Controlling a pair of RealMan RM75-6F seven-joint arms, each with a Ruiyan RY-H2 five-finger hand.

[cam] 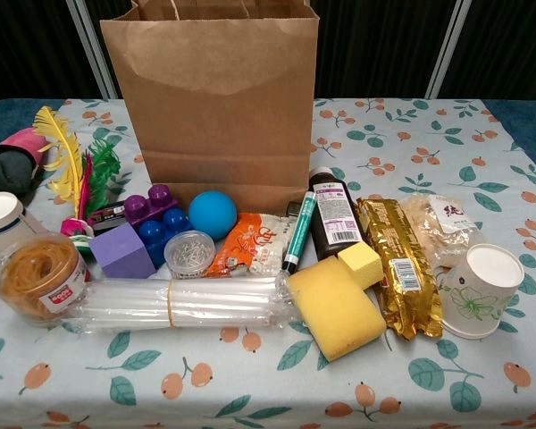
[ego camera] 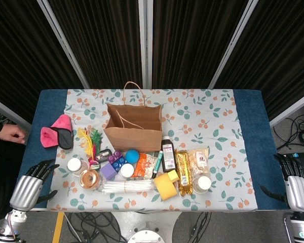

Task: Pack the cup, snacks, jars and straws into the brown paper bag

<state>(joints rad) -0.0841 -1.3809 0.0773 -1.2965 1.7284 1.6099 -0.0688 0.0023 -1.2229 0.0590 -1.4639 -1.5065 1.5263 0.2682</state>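
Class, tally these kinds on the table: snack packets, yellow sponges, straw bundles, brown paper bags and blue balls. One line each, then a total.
Snack packets: 3 (gold, orange, clear)
Yellow sponges: 2 (large, small)
Straw bundles: 1
Brown paper bags: 1
Blue balls: 1
Total: 8

Blue ball (cam: 213, 214), yellow sponge (cam: 337, 306), feathers (cam: 71, 170), dark bottle (cam: 332, 217).

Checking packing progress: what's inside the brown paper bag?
In the head view, the brown paper bag stands open and only its bare inner walls show. Its bottom is hidden by the front wall, so contents there cannot be ruled out.
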